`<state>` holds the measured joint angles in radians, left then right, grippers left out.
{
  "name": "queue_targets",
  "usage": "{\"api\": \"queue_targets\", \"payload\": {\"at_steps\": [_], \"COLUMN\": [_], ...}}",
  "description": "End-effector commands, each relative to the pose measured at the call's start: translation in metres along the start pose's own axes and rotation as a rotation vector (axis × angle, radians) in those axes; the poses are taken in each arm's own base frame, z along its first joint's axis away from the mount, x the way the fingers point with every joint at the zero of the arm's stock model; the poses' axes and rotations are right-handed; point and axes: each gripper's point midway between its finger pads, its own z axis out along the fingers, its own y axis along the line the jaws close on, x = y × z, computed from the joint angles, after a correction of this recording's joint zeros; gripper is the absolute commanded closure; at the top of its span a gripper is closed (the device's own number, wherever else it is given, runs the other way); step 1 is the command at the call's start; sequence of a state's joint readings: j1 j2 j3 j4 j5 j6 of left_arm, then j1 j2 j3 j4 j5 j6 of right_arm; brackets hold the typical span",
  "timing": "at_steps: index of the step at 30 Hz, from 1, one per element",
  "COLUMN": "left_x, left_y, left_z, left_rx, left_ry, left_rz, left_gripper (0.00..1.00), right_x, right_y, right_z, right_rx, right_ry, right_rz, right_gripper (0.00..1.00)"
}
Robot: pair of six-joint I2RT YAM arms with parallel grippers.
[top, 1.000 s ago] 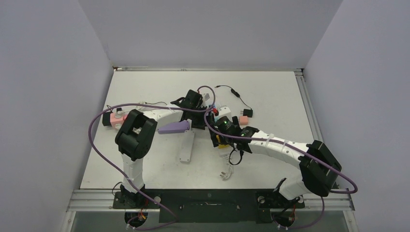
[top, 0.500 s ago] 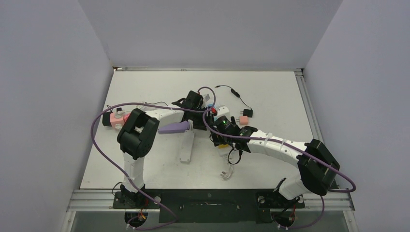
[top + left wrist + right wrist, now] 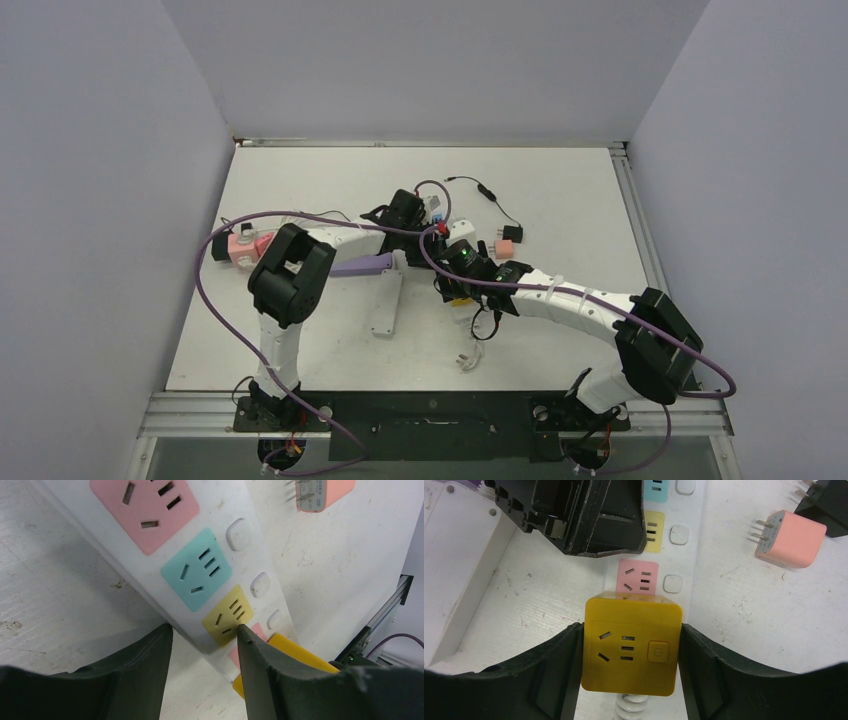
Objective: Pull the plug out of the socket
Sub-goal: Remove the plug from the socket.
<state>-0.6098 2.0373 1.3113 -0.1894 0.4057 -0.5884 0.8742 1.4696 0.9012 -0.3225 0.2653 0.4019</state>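
Note:
A white power strip (image 3: 117,545) with pink, teal and yellow sockets lies mid-table (image 3: 462,232). A yellow cube plug (image 3: 631,645) sits in its near end socket; it also shows in the left wrist view (image 3: 295,652). My right gripper (image 3: 630,630) is shut on the cube's two sides, seen from above (image 3: 455,290). My left gripper (image 3: 202,630) is open and reaches over the strip just beyond the cube: one finger (image 3: 145,670) is beside the strip's edge, the other (image 3: 260,670) is over the yellow socket. Its body shows in the right wrist view (image 3: 589,520).
A salmon adapter (image 3: 791,537) and a black adapter with cable (image 3: 512,234) lie right of the strip. A purple piece (image 3: 360,265) and a long white bar (image 3: 385,305) lie to the left. A pink adapter (image 3: 240,248) sits far left. A white coiled cable (image 3: 468,350) trails toward me.
My left arm has shifted a little to the right, bringing its gripper closer over the strip. My right gripper stays shut on the yellow plug, barely moved.

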Motion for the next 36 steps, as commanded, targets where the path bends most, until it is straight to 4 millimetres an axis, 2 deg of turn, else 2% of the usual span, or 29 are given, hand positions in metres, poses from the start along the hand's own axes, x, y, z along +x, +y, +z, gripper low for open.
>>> {"api": "queue_targets", "payload": {"at_steps": [1, 6, 14, 21, 28, 36], "left_x": [0.021, 0.027, 0.031, 0.035, 0.036, 0.039], "left_y": [0.014, 0.018, 0.028, 0.031, 0.033, 0.038], "left_z": [0.017, 0.022, 0.025, 0.027, 0.029, 0.031], "left_rx": [-0.031, -0.042, -0.096, -0.108, -0.123, -0.146], "left_ry": [0.064, 0.083, 0.097, 0.108, 0.112, 0.122], "left_rz": [-0.032, -0.041, -0.03, -0.027, -0.018, -0.01], "left_gripper": [0.54, 0.62, 0.63, 0.63, 0.63, 0.63], "right_x": [-0.005, -0.003, -0.006, -0.01, -0.008, -0.008], "right_y": [0.005, 0.003, 0.006, -0.003, -0.011, -0.006], "right_z": [0.003, 0.004, 0.001, -0.001, 0.001, -0.003], "right_rx": [-0.006, 0.0, -0.072, -0.164, -0.114, -0.034], "right_ry": [-0.03, -0.029, -0.039, -0.051, -0.046, -0.063], "right_rz": [0.009, 0.012, 0.057, 0.162, 0.148, 0.086], "right_gripper": [0.89, 0.94, 0.95, 0.95, 0.95, 0.95]}}
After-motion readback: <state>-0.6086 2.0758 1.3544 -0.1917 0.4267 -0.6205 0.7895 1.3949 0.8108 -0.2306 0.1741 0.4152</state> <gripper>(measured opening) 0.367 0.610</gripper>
